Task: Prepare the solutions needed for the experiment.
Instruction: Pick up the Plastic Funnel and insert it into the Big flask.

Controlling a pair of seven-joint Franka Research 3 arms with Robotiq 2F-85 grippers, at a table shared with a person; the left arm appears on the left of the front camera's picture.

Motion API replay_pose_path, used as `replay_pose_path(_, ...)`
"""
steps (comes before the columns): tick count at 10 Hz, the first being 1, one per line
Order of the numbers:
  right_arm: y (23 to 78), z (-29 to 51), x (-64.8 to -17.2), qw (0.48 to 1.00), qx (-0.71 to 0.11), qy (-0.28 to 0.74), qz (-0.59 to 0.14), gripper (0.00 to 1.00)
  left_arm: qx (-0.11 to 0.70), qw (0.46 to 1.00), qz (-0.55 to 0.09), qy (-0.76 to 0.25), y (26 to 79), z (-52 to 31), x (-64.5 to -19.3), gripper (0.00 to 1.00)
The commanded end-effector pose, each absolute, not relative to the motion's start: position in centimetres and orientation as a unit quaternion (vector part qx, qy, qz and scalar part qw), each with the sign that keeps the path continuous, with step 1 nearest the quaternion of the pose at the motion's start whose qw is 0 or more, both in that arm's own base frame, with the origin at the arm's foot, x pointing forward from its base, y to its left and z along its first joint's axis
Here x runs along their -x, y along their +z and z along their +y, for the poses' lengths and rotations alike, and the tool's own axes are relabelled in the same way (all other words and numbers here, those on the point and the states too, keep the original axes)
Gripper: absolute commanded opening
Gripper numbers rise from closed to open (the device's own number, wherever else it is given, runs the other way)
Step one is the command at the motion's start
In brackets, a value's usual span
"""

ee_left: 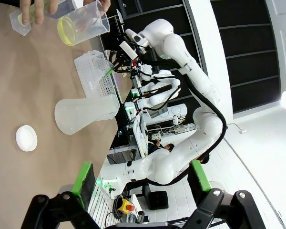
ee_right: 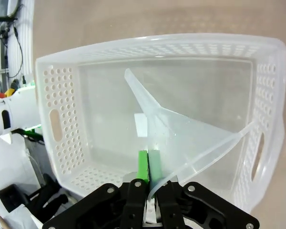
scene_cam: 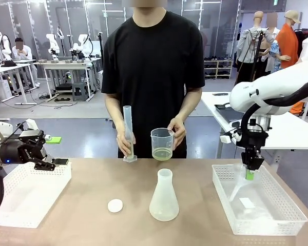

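The solutions show as a shallow pale yellow layer (scene_cam: 161,154) in a clear beaker (scene_cam: 162,138) that the person's hand holds above the far table edge. Their other hand steadies a tall graduated cylinder (scene_cam: 128,134) standing on the table. In the left wrist view the beaker (ee_left: 81,24) is at the top. A frosted conical flask (scene_cam: 164,197) stands mid-table. My right gripper (scene_cam: 250,173) is shut on the rim of a clear funnel (scene_cam: 238,187) over the right basket; the pads (ee_right: 143,164) pinch the funnel (ee_right: 190,138). My left gripper (scene_cam: 54,151) is open with nothing between its fingers (ee_left: 83,179).
A white perforated basket (scene_cam: 292,215) sits at the right, and another (scene_cam: 20,205) at the left under my left gripper. A small white round cap (scene_cam: 115,205) lies left of the flask. The person stands close at the far edge.
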State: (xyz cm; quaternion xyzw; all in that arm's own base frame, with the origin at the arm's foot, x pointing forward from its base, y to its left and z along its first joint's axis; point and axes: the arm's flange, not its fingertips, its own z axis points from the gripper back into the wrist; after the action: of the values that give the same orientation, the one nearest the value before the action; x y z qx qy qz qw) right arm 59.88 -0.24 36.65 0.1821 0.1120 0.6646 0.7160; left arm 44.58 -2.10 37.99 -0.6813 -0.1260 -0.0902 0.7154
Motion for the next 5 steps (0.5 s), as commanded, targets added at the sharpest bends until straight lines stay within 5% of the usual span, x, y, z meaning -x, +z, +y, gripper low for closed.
replay_pose_path(1, 39.8, 1.3, -57.1, 0.728, -0.104, 0.667, 0.121, 0.0, 0.679, 0.718, -0.124, -0.092, 38.2, -2.1, -44.5, 1.0)
replay_pose_path(5, 48.8, 3.4, -52.9, 0.749, 0.062, 0.653, 0.099, 0.0, 0.679, 0.718, -0.124, -0.092, 38.2, -2.1, -44.5, 1.0)
